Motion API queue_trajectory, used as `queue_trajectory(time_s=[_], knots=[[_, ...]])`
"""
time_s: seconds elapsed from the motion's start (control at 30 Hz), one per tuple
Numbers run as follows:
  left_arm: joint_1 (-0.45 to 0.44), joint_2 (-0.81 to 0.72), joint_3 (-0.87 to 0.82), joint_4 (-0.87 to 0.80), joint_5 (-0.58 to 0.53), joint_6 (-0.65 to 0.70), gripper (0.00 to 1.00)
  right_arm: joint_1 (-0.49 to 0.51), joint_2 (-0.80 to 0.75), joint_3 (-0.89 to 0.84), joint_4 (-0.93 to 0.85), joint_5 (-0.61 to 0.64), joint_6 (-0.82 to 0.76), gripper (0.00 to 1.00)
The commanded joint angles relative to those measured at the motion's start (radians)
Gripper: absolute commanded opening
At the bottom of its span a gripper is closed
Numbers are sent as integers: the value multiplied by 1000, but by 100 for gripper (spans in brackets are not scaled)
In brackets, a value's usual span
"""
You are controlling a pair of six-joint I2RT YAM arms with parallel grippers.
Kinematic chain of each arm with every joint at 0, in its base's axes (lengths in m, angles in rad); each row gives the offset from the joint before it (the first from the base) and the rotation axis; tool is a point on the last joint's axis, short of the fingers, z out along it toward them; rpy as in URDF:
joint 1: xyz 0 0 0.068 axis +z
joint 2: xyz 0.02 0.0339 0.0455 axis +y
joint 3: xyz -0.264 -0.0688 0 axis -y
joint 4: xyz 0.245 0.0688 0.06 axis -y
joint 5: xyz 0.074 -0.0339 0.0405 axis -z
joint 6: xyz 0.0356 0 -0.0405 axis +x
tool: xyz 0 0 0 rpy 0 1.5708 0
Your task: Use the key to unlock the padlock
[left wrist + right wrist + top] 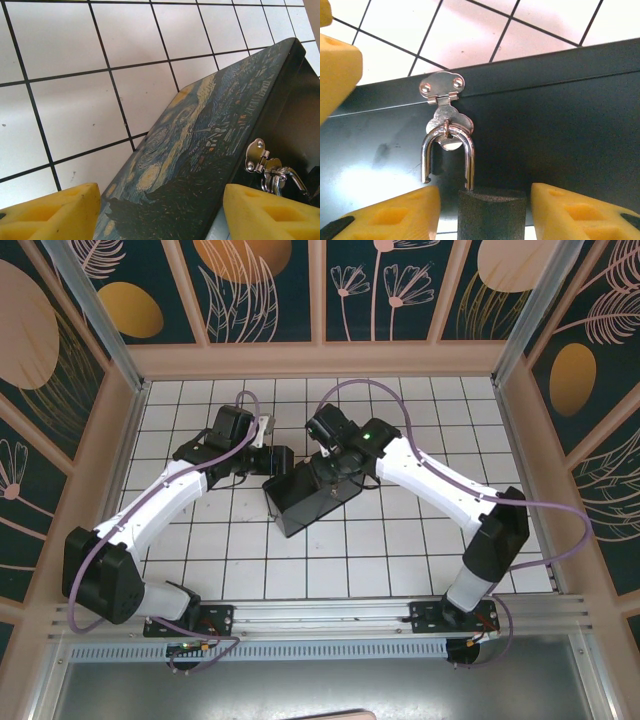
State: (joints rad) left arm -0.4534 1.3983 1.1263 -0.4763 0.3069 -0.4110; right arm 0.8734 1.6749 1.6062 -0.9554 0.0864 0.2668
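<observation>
Top view: both arms meet at the dark box [305, 502], mid tiled table [400, 560]. L gripper [272, 460] is at its far-left end, R gripper [335, 480] over its right part.

R wrist: padlock [491, 212] hangs from the chrome hasp [441, 86] on the box's black front wall. Shackle [468, 160] passes thru the hasp loop. Its right leg goes into the dark body; its left leg ends free, notch showing, clear of the body. R gripper [485, 200] is spread w/ the lock body between its yellow fingers [385, 217]. Gap visible on the left side, v. close on the right, no firm pinch seen.

L wrist: L gripper [161, 202] is spread wide, painted lid between the fingers [50, 212]; contact w/ box: can't tell.
</observation>
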Motion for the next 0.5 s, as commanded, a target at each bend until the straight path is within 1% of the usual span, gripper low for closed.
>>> queue_trajectory(time_s=[0.0,0.1,0.13,0.2,0.27,0.33,0.4,0.47], knots=[[5,-22,-2,-17,15,24,66,9,0,21,-53,30,-5,52],[5,-23,-2,-17,14,24,66,9,2,12,-73,38,-1,52],[6,-22,-2,-16,14,24,66,9,2,7,-75,35,-1,50],[5,-20,2,-15,14,24,65,9,6,3,-77,28,4,45],[6,-21,7,-15,15,18,65,9,11,5,-84,18,12,37],[6,-24,6,-7,21,1,65,10,13,8,-87,10,33,31],[6,-34,-10,13,49,-34,64,10,16,14,-96,12,79,25],[6,-51,-32,29,51,-74,64,11,11,11,-86,1,160,20]])
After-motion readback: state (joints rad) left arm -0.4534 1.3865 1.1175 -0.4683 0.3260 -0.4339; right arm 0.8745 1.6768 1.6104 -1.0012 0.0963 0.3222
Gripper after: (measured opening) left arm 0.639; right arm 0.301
